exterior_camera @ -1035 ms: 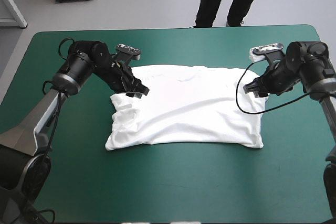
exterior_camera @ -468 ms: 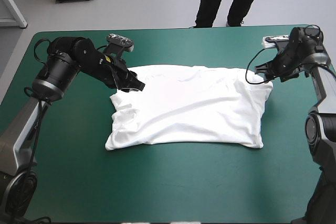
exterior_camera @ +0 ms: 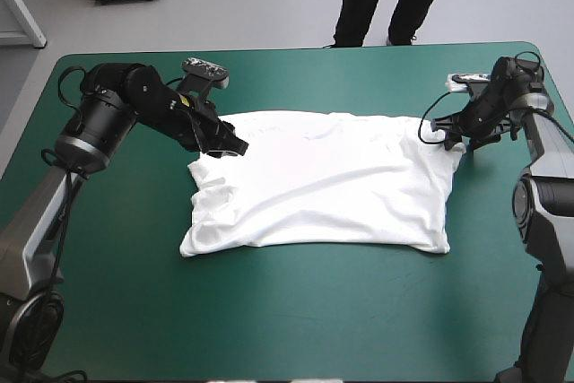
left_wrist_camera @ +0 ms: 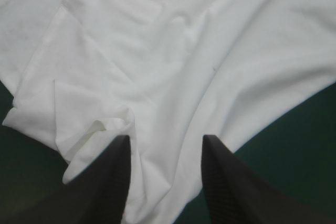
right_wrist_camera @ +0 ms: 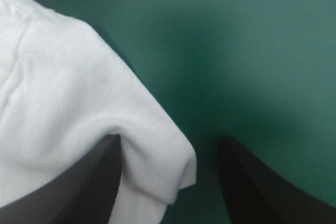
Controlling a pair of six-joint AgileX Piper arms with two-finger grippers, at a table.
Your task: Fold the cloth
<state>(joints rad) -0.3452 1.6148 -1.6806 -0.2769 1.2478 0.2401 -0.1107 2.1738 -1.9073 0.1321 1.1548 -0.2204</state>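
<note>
Since just before, the right gripper, two broad black fin-shaped fingers, has sunk slightly at the far right corner of the white, short-sleeved, soft fabric T-shirt. The left gripper, black-finned likewise, has not shifted from the shirt's far left corner. Both sets of jaws stand apart: the left pair hovers well above the shirt, and the right pair has the shirt's rounded corner between them, unpinched. The T-shirt lies spread and lightly wrinkled, with the teal-green covered tabletop showing all round it. I judge it light, limp and apt to sag, so I would pinch both far corners through every layer and lift evenly.
</note>
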